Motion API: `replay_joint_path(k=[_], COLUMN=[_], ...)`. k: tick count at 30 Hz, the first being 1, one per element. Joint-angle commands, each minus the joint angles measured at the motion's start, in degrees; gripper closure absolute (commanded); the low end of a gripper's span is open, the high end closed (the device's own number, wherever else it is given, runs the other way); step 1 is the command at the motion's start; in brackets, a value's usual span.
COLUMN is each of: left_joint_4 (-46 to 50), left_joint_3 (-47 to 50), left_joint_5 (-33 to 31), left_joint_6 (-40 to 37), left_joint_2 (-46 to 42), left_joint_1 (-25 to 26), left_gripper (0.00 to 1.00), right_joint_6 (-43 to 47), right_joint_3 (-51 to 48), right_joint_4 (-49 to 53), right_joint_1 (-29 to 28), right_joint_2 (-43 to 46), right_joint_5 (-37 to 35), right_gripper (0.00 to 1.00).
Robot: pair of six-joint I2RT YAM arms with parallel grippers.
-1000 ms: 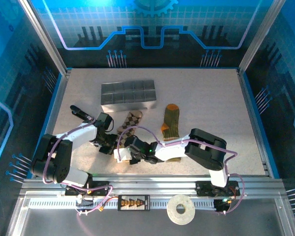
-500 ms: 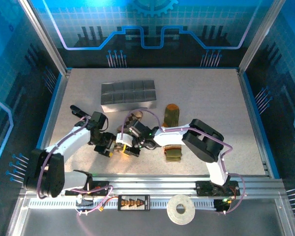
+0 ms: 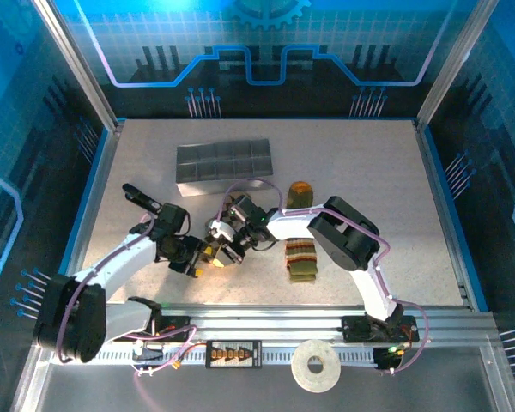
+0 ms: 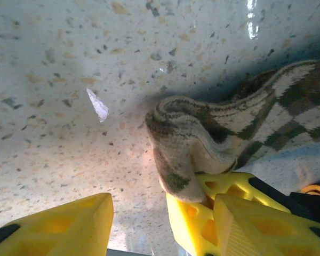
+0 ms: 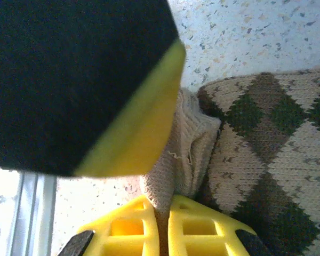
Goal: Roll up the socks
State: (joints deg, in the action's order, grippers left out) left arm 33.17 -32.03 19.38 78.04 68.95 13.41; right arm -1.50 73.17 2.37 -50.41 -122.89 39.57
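Right arm has swung further back, and the beige-brown argyle knitted sock [image 4: 224, 122] is folded up now only at one end, the rest still flat. Right claw [image 5: 159, 216] pinches its folded edge. Left claw [image 4: 138, 208] gapes open, with the sock touching one finger. Olive green knitted sock [image 3: 302, 260] lies on the speckled table [image 3: 369, 163], outside the grey divided tray [image 3: 223, 184].

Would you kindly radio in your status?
Left gripper open beside argyle sock. Right gripper shut on its folded end. Olive sock lies apart, right arm crossing above it.
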Motion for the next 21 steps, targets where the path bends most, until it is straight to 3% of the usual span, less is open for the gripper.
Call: replay_joint_path(k=[1,8,13,17,19,21], left_joint_4=[-4.0,-7.3,-0.7,3.3,4.2,6.1], left_joint_3=[0.4,-0.2,-0.2,0.4,0.5,-0.3], left_joint_5=[1.2,-2.1,-4.6,-6.4,-6.6,-6.7], left_joint_6=[-0.1,-0.8,-0.6,-0.5,-0.1,0.4], left_joint_2=[3.3,8.7,11.6,11.7,12.1,13.0], left_joint_1=[0.4,0.4,0.4,0.4,0.3,0.2], left_gripper=[0.49,0.51,0.74,0.86,0.91,0.98], right_joint_6=[-3.2,-3.4,-3.2,-1.6,0.0,2.3], right_joint_3=[-0.7,0.3,0.2,-0.6,-1.8,-5.0], right_joint_4=[7.4,8.2,8.2,7.4,6.3,2.5], right_joint_1=[0.4,0.6,0.8,0.6,0.0,-0.8], right_joint_2=[-3.8,-4.3,-4.0,-2.4,-0.6,3.0], right_joint_5=[0.8,1.1,0.6,-0.3,-1.6,-5.1], right_gripper=[1.00,1.00,1.00,1.00,0.92,0.72])
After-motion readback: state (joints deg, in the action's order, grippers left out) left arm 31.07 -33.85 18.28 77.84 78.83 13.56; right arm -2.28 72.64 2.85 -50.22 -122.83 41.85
